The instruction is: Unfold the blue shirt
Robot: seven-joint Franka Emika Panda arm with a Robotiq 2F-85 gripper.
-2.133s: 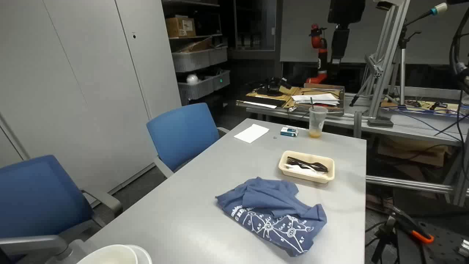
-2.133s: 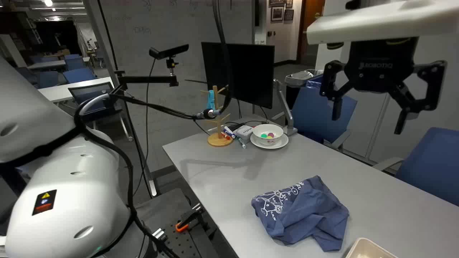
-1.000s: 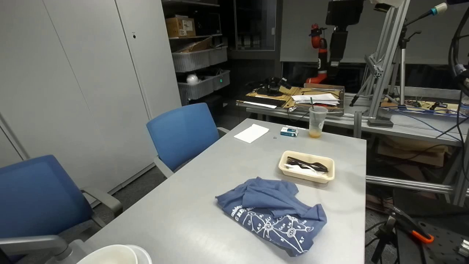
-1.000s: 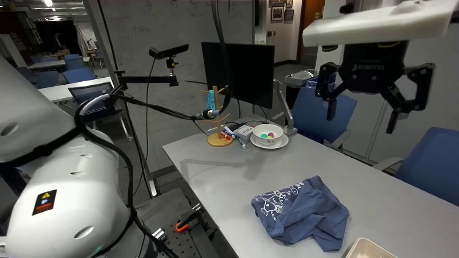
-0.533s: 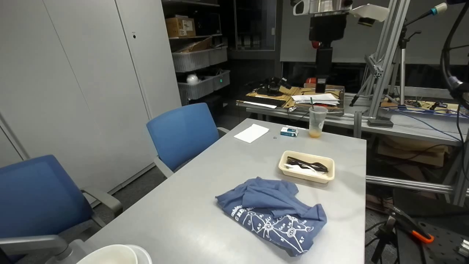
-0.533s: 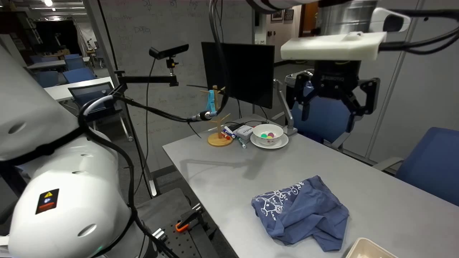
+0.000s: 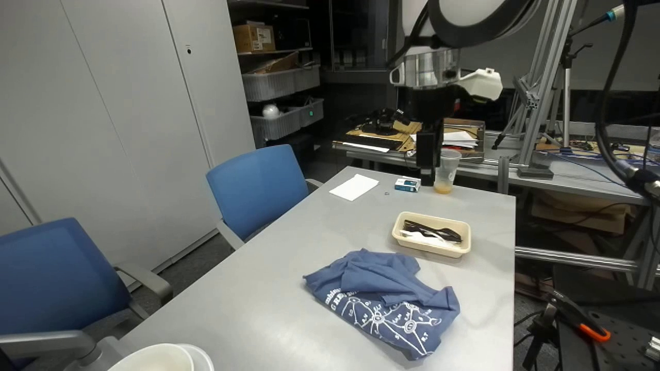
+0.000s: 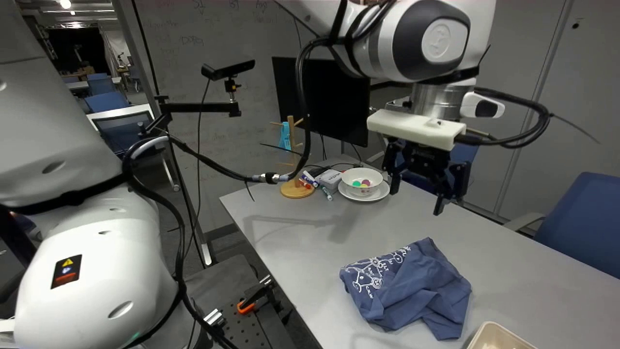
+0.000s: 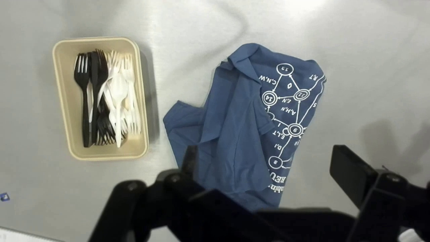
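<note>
Blue shirt (image 9: 235, 134) — one, cloth, lying crumpled on the worktop (image 7: 247, 304). Partly folded over itself, a plain portion bunched across the printed one; white lettering and a diagram of circles and arrows show along one side.

Hand (image 8: 417, 199) — black, fingers pointing down and spread wide. Suspended above the worktop, higher than the shirt and apart from it. In the wrist view the cloth falls mostly within the span between the two fingers: one finger overlaps its edge, the other stands off to the side of it, and its lowest part is hidden behind the hand. Whether the hand is squarely overhead cannot be told.

Tray (image 9: 109, 156), cream, oblong. Just beside the shirt, a gap between them. Contents: black cutlery (image 9: 85, 114) and white cutlery (image 9: 118, 89), lying mostly lengthwise.

Cup (image 7: 449, 167), clear, upright, a little amber liquid (image 7: 442, 189) at the bottom. Near it, a small blue-and-white box (image 7: 407, 185) and a white sheet of paper (image 7: 355, 187).

Bowl (image 8: 349, 185), white, set on a plate (image 8: 381, 194) and holding small coloured balls (image 8: 365, 183). Beside these, a pale box (image 8: 331, 179), several markers (image 8: 310, 178) and a wooden stand (image 8: 297, 190) bearing a light-blue clip (image 8: 284, 138).

Chairs (image 7: 260, 188), two, blue, along one long side of the worktop.
</note>
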